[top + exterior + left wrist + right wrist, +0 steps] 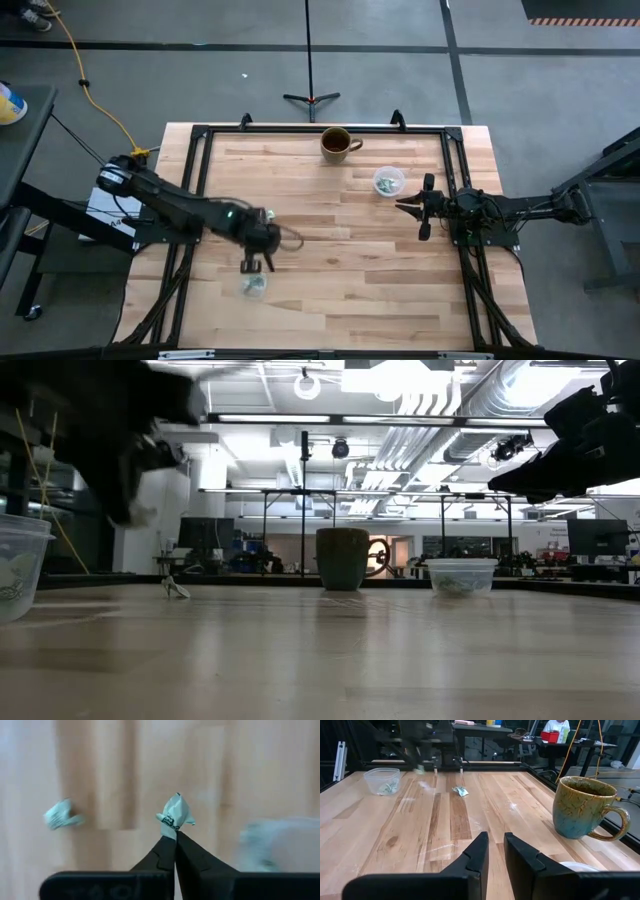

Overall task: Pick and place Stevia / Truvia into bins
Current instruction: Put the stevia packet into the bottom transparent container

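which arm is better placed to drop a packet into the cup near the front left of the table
Left. The left gripper is shut on a pale green paper sweetener packet, beside the small clear plastic cup. The right gripper waits empty across the table.

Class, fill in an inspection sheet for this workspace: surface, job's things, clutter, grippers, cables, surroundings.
Surface: wooden table, black frame.
Job's things: one packet in the left gripper; loose packet on the wood; near cup and far cup both holding packets.
Clutter: mug.
Grippers: left shut on the packet, above the table near the near cup; right gripper open, waiting beside the far cup.
Cables: yellow cable on the floor.
Surroundings: tripod stand; workshop room.
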Action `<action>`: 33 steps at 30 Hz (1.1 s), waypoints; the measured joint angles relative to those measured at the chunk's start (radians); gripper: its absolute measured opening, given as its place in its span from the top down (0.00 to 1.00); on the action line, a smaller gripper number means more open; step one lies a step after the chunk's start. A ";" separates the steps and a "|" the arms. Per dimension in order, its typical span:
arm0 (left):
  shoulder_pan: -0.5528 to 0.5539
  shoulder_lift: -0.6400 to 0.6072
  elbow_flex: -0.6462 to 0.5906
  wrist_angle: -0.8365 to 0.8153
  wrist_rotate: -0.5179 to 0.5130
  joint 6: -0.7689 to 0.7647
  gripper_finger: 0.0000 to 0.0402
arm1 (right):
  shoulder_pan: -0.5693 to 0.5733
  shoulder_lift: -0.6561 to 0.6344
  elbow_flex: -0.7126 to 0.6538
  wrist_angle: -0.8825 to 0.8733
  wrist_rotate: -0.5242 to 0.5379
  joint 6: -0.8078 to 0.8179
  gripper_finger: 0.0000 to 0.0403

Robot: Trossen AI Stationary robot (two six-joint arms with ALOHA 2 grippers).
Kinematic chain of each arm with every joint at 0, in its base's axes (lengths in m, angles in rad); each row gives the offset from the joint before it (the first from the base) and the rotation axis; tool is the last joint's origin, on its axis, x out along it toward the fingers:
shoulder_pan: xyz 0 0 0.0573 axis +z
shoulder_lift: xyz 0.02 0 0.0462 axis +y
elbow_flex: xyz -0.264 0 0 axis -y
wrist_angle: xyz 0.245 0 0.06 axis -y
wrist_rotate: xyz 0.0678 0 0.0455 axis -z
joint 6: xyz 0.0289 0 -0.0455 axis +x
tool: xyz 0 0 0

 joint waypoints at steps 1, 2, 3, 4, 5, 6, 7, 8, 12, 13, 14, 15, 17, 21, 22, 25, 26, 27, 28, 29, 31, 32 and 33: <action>-0.034 0.000 0.012 0.000 0.000 -0.004 0.89 | 0.000 0.000 0.000 0.000 0.000 0.001 0.87; -0.069 0.000 0.024 0.003 0.000 -0.011 0.89 | 0.000 0.000 0.000 0.000 0.000 0.001 0.87; -0.104 0.000 0.032 0.003 -0.002 -0.020 0.90 | 0.000 0.000 0.000 0.000 0.000 0.000 0.87; -0.138 0.000 0.039 -0.004 -0.016 -0.030 0.93 | 0.000 0.000 0.000 0.000 0.000 0.000 0.87; -0.170 0.000 0.045 -0.008 -0.042 -0.050 0.95 | 0.000 0.000 0.000 0.000 0.000 0.000 0.88; -0.198 0.000 0.051 -0.009 -0.057 -0.075 0.95 | 0.000 0.000 0.000 0.000 0.000 0.000 0.88; -0.226 0.000 0.058 -0.006 -0.060 -0.105 0.95 | 0.000 0.000 0.000 0.000 0.000 -0.001 0.88; -0.249 0.000 0.062 0.002 -0.063 -0.133 0.95 | 0.000 0.000 0.000 0.000 0.000 0.000 0.88; -0.320 0.011 0.062 0.044 -0.089 -0.224 0.89 | 0.000 0.000 0.000 0.000 0.000 -0.001 0.88; -0.333 0.017 0.062 0.043 -0.095 -0.238 0.88 | 0.000 0.000 0.000 0.000 0.000 -0.001 0.88; -0.340 0.023 0.062 0.039 -0.097 -0.250 0.87 | 0.000 0.000 0.000 0.000 0.000 -0.001 0.88; -0.342 0.028 0.062 0.025 -0.098 -0.263 0.87 | 0.000 0.000 0.000 0.001 0.000 -0.001 0.88; -0.340 0.038 0.058 0.002 -0.071 -0.292 0.88 | 0.000 0.002 0.000 0.007 0.001 -0.001 0.87; -0.339 0.042 0.041 0.024 0.008 -0.316 0.93 | 0.000 0.001 0.000 0.008 0.001 0.000 0.88; -0.339 0.042 0.039 0.046 0.012 -0.316 0.94 | 0.000 0.001 0.000 0.008 0.000 -0.001 0.88; -0.339 0.042 0.037 0.063 0.014 -0.316 0.91 | 0.000 0.002 0.000 0.009 0.000 -0.001 0.88; -0.338 0.042 0.037 0.063 0.013 -0.317 0.88 | 0.000 0.001 0.000 0.009 0.000 -0.001 0.88; -0.337 0.042 0.037 0.060 0.007 -0.322 0.84 | 0.000 0.002 0.000 0.010 0.001 -0.001 0.88; -0.338 0.042 0.037 0.052 -0.005 -0.332 0.79 | 0.000 0.001 0.000 0.010 0.001 0.000 0.88; -0.337 0.042 0.037 0.044 -0.023 -0.339 0.74 | 0.000 0.001 0.000 0.010 0.001 -0.001 0.88; -0.331 0.042 0.036 0.030 -0.052 -0.340 0.63 | 0.000 0.002 0.000 0.010 0.001 0.000 0.87; -0.329 0.042 0.036 0.017 -0.058 -0.340 0.58 | 0.000 0.002 0.000 0.010 0.001 -0.001 0.87; -0.321 0.042 0.036 0.000 -0.064 -0.339 0.53 | 0.000 0.001 0.000 0.010 0.001 -0.001 0.87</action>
